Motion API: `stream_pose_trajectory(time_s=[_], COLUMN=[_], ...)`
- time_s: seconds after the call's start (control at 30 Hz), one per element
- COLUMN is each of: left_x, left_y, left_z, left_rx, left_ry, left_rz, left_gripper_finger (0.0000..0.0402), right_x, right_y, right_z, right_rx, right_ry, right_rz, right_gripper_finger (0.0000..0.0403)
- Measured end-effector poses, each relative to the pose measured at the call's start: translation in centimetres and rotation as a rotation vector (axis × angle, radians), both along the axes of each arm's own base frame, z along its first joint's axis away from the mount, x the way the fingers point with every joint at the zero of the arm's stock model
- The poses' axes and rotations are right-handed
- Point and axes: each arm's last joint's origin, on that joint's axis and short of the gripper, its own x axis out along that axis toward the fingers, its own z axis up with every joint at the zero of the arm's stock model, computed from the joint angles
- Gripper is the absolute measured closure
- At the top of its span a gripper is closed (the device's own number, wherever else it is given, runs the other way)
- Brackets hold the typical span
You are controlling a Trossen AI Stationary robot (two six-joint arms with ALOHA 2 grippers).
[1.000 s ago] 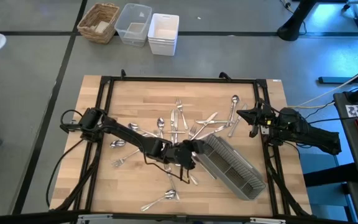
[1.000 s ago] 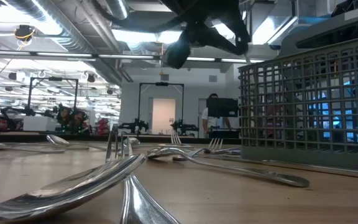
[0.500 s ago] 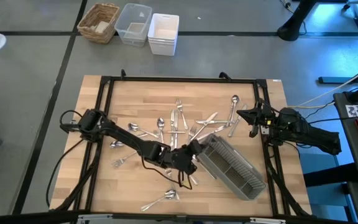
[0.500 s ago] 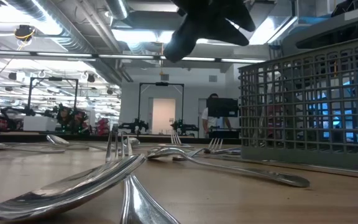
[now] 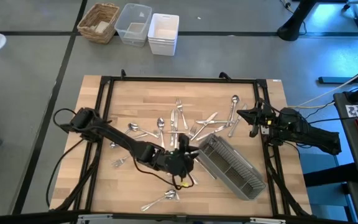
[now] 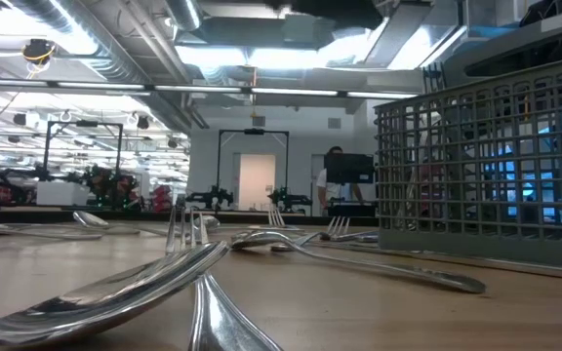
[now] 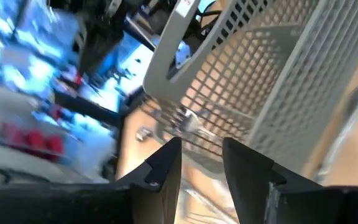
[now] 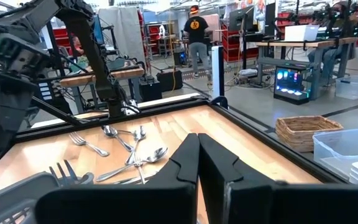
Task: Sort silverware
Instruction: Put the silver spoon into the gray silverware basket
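The silverware [image 5: 179, 122] lies scattered flat on the wooden table, mostly in its middle. One spoon rests near the near edge, and a fork [image 6: 191, 244] shows close in the low view. The grey slatted caddy [image 5: 232, 165] lies slantwise right of the middle. My left gripper [image 5: 189, 154] hovers open just left of the caddy's far-left end, with the caddy's rim [image 7: 166, 62] ahead of its fingers [image 7: 166, 171]. My right gripper [image 5: 249, 118] waits shut at the table's right edge and shows shut in its own wrist view [image 8: 197, 155].
Black frame rails [image 5: 179, 79] run around the tabletop. A wicker basket [image 5: 98, 22], a clear bin [image 5: 134, 23] and a white bin [image 5: 163, 34] stand on the floor beyond the far edge. People [image 8: 194, 31] stand in the room behind.
My left gripper has drawn back from the caddy's far-left end toward the table's left and near edge. It has risen, leaving the top of the low view. The caddy and the silverware lie as before.
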Motion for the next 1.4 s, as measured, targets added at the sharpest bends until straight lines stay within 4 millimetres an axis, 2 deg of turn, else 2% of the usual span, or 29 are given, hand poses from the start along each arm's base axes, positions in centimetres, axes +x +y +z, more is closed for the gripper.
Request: stream_pose_trajectory(time_s=[0.2, 0.33, 0.5, 0.63, 0.8, 0.97, 1.13, 1.3, 1.4], left_x=[-1.0, -1.7, -2.7, -3.3, -3.9, -4.6, -6.5, -9.3, -11.6], left_y=[-1.0, -1.8, -2.2, -1.3, 1.7, 5.4, 9.8, 14.3, 17.1], left_z=[-0.5, -1.2, -2.0, -2.9, -3.6, -2.6, 0.4, 4.3, 6.0], left_rx=[-0.415, -0.651, -0.809, -0.838, -0.768, -0.645, -0.575, -0.555, -0.579], left_ry=[-0.062, -0.008, 0.074, 0.233, 0.41, 0.526, 0.593, 0.537, 0.487], left_rz=[0.124, 0.161, 0.255, 0.31, 0.406, 0.428, 0.442, 0.435, 0.435], left_gripper_finger=[0.029, 0.029, 0.029, 0.029, 0.029, 0.029, 0.029, 0.029, 0.029], right_x=[-0.1, -0.6, -1.4, -1.6, 0.1, 2.8, 5.5, 7.6, 8.7], right_y=[0.0, 0.1, 0.3, 0.2, -0.5, -1.3, -2.1, -3.2, -4.5], right_z=[0.4, 1.6, 3.4, 4.7, 6.3, 8.0, 10.1, 12.9, 14.6], right_rx=[-0.003, -0.058, -0.132, -0.101, -0.055, -0.009, 0.031, 0.086, 0.204], right_ry=[-0.005, -0.03, -0.059, -0.004, 0.118, 0.259, 0.418, 0.538, 0.575], right_rz=[0.001, -0.002, 0.001, -0.034, -0.155, -0.28, -0.362, -0.456, -0.542], right_gripper_finger=[0.0395, 0.0395, 0.0395, 0.0395, 0.0395, 0.0395, 0.0378, 0.0309, 0.0269])
